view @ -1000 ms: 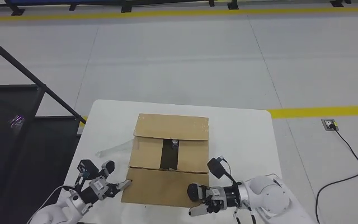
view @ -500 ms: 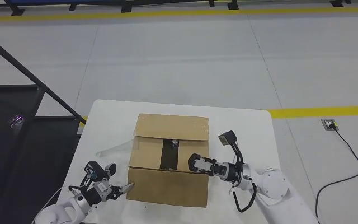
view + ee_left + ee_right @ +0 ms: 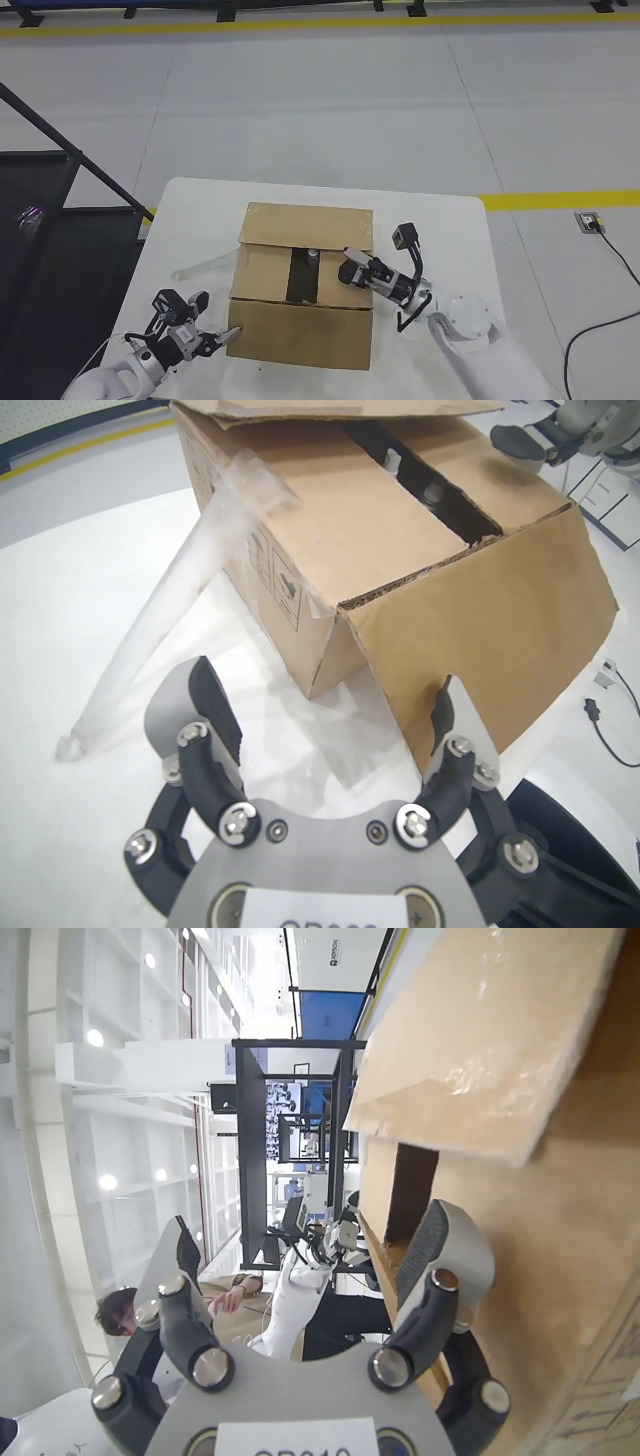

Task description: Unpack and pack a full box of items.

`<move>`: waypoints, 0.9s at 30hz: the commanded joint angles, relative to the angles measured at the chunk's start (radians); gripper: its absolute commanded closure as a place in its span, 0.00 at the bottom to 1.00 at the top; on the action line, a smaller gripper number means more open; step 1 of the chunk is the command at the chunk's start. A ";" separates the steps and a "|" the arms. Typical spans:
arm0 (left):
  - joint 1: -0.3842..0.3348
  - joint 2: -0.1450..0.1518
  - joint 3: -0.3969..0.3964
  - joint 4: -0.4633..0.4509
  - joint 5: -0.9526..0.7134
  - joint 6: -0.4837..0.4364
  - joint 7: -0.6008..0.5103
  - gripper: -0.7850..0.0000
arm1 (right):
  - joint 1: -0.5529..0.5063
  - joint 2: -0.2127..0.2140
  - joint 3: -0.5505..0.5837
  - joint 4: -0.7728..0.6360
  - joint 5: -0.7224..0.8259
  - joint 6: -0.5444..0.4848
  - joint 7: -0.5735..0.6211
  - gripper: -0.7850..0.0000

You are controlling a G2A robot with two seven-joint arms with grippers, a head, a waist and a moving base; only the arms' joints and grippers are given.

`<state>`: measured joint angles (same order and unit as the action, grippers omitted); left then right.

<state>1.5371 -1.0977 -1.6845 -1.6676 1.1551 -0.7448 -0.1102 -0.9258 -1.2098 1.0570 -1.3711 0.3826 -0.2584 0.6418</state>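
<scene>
— Arm casing?
— Smooth white rounded shells on right arm [image 3: 470, 325] and left arm [image 3: 100, 385], plus thin black cable [image 3: 417, 272].
— Up close?
— Silver plate, black linkages, bright round screws, white label on left gripper [image 3: 324, 674]; same on right gripper [image 3: 308, 1215], grey fingers with ribbed black pads [image 3: 417, 1248].

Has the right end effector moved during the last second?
Yes. The right end effector moved away from the robot, from beside the near flap of the cardboard box to its right top flap by the gap.

Left jaws spread, by front flap [image 3: 490, 615] of cardboard box [image 3: 360, 525]; clear tape strip [image 3: 165, 620] alongside
</scene>
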 commanded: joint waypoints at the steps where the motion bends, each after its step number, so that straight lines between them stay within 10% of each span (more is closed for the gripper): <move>1: 0.004 0.001 0.001 0.003 0.002 0.007 0.006 0.00 | 0.020 -0.007 -0.010 0.019 -0.028 -0.011 -0.050 0.00; 9: 0.012 0.004 0.007 0.007 0.010 0.025 0.020 0.00 | 0.091 -0.036 -0.033 0.039 -0.105 -0.103 -0.234 0.00; 27: 0.037 0.009 0.010 0.009 -0.004 0.066 0.047 0.00 | 0.430 -0.166 -0.227 0.421 -0.399 0.049 -0.610 0.00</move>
<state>1.5732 -1.0889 -1.6744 -1.6590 1.1518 -0.6802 -0.0644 -0.5126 -1.3676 0.8401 -0.9796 -0.0130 -0.2198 0.0381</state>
